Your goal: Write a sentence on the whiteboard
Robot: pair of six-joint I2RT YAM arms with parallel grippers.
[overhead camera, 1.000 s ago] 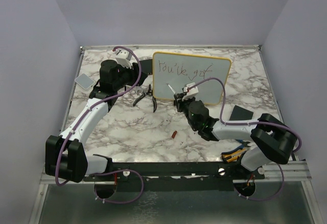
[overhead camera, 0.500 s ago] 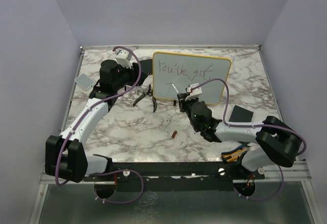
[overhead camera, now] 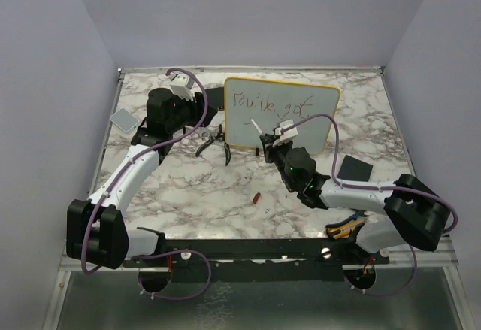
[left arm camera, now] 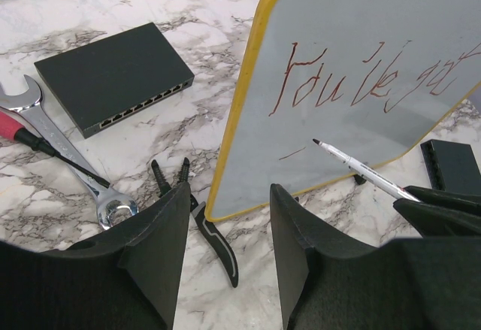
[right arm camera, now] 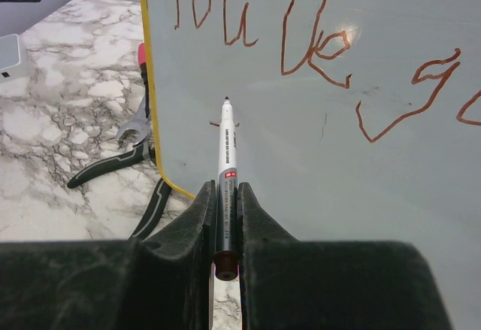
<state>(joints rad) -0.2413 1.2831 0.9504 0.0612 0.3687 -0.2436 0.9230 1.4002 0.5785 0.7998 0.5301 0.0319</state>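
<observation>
The marker point(right arm camera: 226, 146), clamped in the right gripper point(right arm camera: 225, 191), is now found raised a little in front of the whiteboard point(right arm camera: 391, 210) beneath the sentence point(left arm camera: 373, 82), whose second line is judged barely begun, while the left gripper point(left arm camera: 228, 202) is held parted and empty.

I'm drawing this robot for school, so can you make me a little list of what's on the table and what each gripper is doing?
Whiteboard: upright on the marble table, yellow frame
Writing: "You've got", one line, reddish-brown
Marker: tip pointing at the board just below the words
Right gripper: shut on the marker
Left gripper: open, empty, by the board's lower left corner
Left of the board: pliers, wrench, red-handled screwdriver, black network switch
</observation>
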